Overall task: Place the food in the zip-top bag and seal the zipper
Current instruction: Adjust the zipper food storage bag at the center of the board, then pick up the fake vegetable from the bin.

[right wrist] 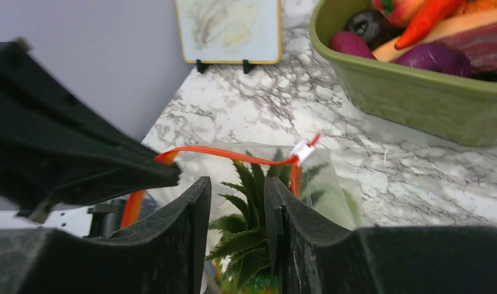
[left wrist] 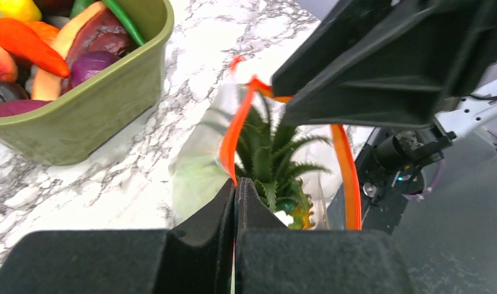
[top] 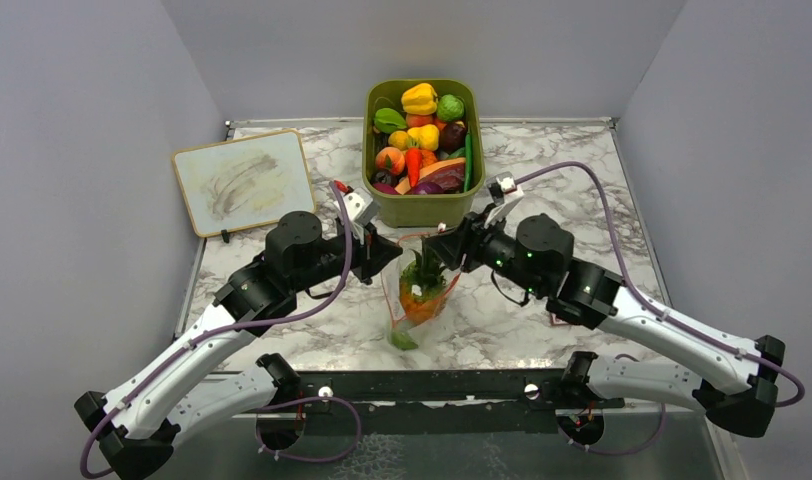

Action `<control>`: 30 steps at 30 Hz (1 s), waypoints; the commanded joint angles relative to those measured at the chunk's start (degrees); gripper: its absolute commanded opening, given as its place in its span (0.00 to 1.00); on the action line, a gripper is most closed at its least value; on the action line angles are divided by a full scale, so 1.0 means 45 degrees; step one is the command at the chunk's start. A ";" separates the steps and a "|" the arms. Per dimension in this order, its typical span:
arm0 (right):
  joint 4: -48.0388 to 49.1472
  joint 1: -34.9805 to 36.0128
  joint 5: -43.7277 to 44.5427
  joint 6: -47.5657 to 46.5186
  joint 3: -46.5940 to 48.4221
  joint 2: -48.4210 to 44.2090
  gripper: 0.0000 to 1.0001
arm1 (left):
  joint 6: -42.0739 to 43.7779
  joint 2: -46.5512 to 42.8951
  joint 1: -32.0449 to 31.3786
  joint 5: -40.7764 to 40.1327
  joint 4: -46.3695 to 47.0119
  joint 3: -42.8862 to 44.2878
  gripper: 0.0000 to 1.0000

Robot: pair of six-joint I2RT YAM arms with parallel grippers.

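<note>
The clear zip-top bag (top: 422, 300) hangs from my left gripper, its mouth open. Its orange-red zipper (left wrist: 235, 131) loops round the mouth, with a white tab (right wrist: 302, 151) at one end. Inside are the orange bumpy fruit with a green leafy top (left wrist: 272, 162) and a light-green ball (top: 403, 338) at the bottom. My left gripper (left wrist: 235, 182) is shut on the zipper strip at the bag's left edge. My right gripper (right wrist: 235, 184) is open, its fingers straddling the leafy top (right wrist: 249, 202) at the mouth. The other food is in the olive-green bin.
An olive-green bin (top: 422, 208) full of toy produce stands just behind the bag, close to both grippers. A small whiteboard (top: 244, 180) leans at the back left. The marble table's front edge (top: 422, 372) runs just below the bag.
</note>
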 commanded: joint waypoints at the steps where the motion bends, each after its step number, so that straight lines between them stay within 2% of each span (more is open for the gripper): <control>1: -0.0571 -0.0035 -0.1474 -0.1194 0.0749 -0.0700 0.39 | 0.0591 -0.0338 -0.0055 -0.1214 0.0435 -0.0100 0.00; 10: -0.0680 -0.0049 -0.0248 -0.2249 0.2456 0.0245 0.50 | 0.1328 -0.0302 -0.0055 -0.2190 0.0323 -0.0083 0.00; 16: -0.0909 -0.0385 0.2750 -0.3493 0.3653 0.1718 0.48 | 0.1601 -0.0897 -0.0055 -0.2917 -0.0219 -0.0069 0.00; 22: -0.0906 -0.1841 0.2814 -0.4067 0.4510 0.3431 0.44 | 0.1874 -0.1832 -0.0055 -0.3534 -0.0280 -0.0777 0.00; 30: -0.1301 -0.3161 0.4156 -0.4790 0.6069 0.6817 0.43 | 0.2138 -0.3197 -0.0050 -0.2732 0.1269 -0.2720 0.00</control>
